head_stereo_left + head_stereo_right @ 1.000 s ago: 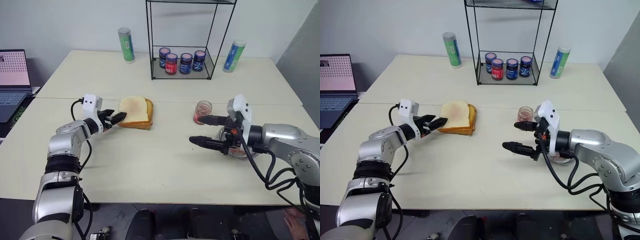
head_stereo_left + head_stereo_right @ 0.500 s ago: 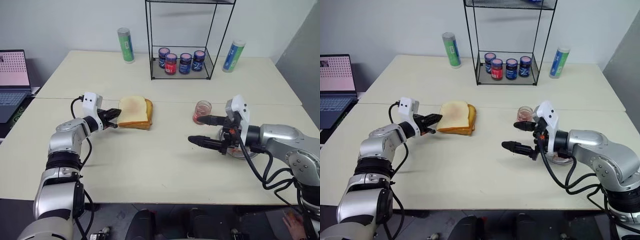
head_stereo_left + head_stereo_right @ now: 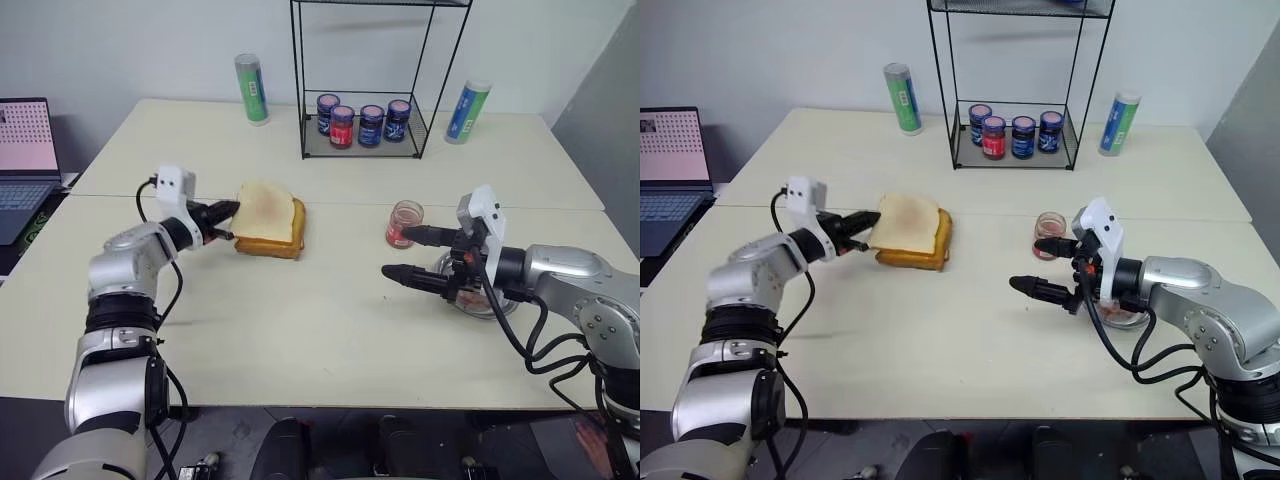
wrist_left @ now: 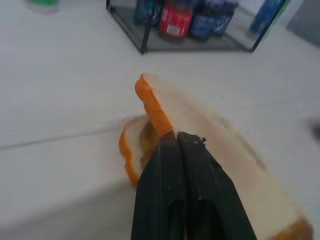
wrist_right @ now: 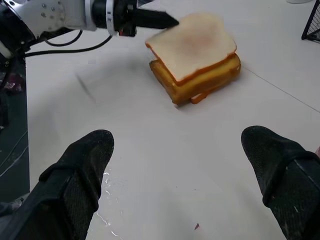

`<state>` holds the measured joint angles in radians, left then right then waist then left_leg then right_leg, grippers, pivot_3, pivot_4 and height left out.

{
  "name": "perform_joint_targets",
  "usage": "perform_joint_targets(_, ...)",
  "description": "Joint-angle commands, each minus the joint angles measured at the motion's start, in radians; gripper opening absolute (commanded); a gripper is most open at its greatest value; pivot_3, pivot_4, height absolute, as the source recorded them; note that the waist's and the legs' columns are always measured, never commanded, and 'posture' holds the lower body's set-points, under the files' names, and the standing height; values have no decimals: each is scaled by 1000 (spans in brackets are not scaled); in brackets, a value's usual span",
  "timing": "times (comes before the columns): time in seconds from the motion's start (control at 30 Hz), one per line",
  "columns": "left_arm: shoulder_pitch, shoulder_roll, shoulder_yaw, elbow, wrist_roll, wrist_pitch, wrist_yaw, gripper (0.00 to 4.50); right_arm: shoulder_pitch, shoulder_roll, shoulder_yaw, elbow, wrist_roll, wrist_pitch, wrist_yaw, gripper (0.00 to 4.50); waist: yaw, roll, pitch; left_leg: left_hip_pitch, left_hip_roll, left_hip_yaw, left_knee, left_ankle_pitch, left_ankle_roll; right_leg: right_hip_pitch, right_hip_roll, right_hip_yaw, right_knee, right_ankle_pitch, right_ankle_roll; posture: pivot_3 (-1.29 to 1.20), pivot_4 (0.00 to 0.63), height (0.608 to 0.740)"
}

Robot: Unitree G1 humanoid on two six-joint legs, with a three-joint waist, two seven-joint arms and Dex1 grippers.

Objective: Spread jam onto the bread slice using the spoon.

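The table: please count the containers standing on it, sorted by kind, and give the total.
Dark jars in the wire rack: 4
Tall cylinder cans: 2, a green can and a blue-green can
Clear jam jar: 1
Steel dish: 1
Total: 8

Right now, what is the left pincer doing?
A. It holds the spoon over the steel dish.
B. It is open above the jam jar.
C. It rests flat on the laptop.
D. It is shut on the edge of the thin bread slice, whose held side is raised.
D. The left pincer is closed on the edge of the bread slice, whose held side is tilted up off the thicker golden piece beneath it.
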<state>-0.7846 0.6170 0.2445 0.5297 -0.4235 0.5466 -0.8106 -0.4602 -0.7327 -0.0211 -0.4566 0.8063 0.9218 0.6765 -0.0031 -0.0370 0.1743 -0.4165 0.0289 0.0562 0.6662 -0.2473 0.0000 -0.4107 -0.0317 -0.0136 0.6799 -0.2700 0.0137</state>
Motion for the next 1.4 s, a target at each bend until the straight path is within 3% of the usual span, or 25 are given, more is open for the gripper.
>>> perform_joint_targets(0.03, 9, 51, 18, -269, -145, 176, -89, 28, -22, -20, -55, -1, 4, -17, 20, 4500, 0, 0, 0, 0, 0, 0, 0, 0, 0, 0, 0, 0, 0, 0, 0, 0, 150, 740)
perform_joint_targets(0.37, 142, 125, -50, -685, -346, 434, -184, 28, 76, -178, -222, -62, 115, 75, 86, 4500, 1, 0, 0, 1, 0, 0, 0, 0, 0, 0, 0, 1, -1, 0, 0, 0, 150, 740)
perform_joint_targets(0.6, 90, 39, -13, -453, -153, 177, 13, 28, 114, -153, -230, -87, 122, 69, 23, 4500, -1, 0, 0, 3, 0, 1, 0, 0, 0, 2, 2, 2, 0, 0, 0, 0, 150, 740)
perform_joint_targets(0.77, 133, 37, 80, -278, -52, 2, 177, 995, 125, -140, -218, -105, 135, 68, 8, 4500, -6, 0, 0, 3, 1, 1, -1, 0, 0, 1, 2, 2, 0, 0, 0, 0, 150, 740)
perform_joint_targets(1.17, 575, 72, 171, -572, -77, -16, 131, 3744, 89, -119, -158, -72, 119, 58, 30, 4500, 1, 0, 0, 2, 0, 1, -1, 0, 0, 1, -2, 1, -1, 0, 0, 0, 150, 740)
perform_joint_targets(1.27, 618, 60, 158, -602, -64, -33, 139, 4420, 75, -114, -143, -56, 113, 53, 38, 4500, 3, 0, 0, 2, 0, 1, -1, 0, 0, 1, -2, 1, -1, 0, 0, 0, 150, 740)
perform_joint_targets(1.4, 596, 22, 120, -618, -45, -67, 168, 4467, 60, -117, -128, -34, 100, 43, 53, 4500, 8, 0, -1, 2, -1, 1, -1, 0, 0, 1, -2, 0, -1, 0, 0, 0, 150, 740)
